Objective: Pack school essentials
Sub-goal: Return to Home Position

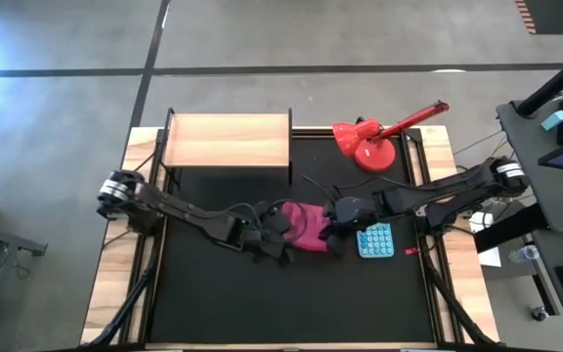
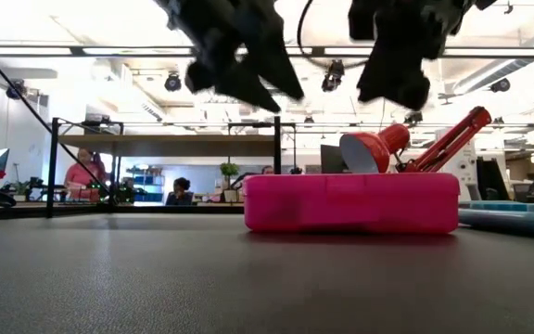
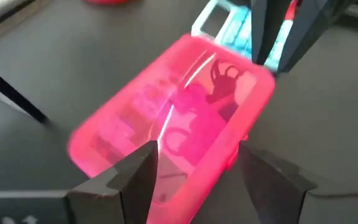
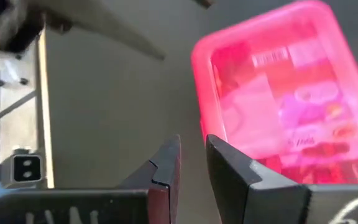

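The pink case (image 3: 179, 118) looked like glossy, translucent plastic — light streaked its smooth lid. The black table mat (image 2: 156, 278) was matt and finely grained; the shelf (image 1: 228, 140) was pale wood — unvarnished-looking.
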Controlling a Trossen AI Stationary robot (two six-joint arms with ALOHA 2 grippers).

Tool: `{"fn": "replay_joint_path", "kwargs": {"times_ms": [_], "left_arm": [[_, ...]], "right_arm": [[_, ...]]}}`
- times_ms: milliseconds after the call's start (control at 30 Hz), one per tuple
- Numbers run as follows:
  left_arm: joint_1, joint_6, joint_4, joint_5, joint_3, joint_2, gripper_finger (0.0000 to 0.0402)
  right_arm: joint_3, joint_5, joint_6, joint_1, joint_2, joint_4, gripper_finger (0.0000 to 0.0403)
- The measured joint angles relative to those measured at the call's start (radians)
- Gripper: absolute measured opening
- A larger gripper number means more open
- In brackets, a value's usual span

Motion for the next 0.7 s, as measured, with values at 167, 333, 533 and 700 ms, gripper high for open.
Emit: {"fn": "replay_joint_path", "kwargs": {"times_ms": [167, 333, 533, 700], "left_arm": [[-0.002, 0.064, -0.077, -0.004, -0.002, -0.135, 0.0208], [-0.005, 0.145, -0.202, -0.006, -0.005, -0.300, 0.0208], [-0.015, 0.219, -0.324, -0.022, -0.019, -0.499, 0.0208], [-0.023, 0.242, -0.342, -0.038, -0.093, -0.679, 0.0208]], "right_arm": [[0.000, 0.001, -0.111, 0.007, -0.109, -0.003, 0.0068], [0.000, 0.028, -0.224, 0.016, -0.225, -0.002, 0.0068], [0.000, 0.149, -0.316, 0.033, -0.339, -0.010, 0.0068], [-0.004, 0.213, -0.349, 0.033, -0.385, -0.053, 0.0068]]}}
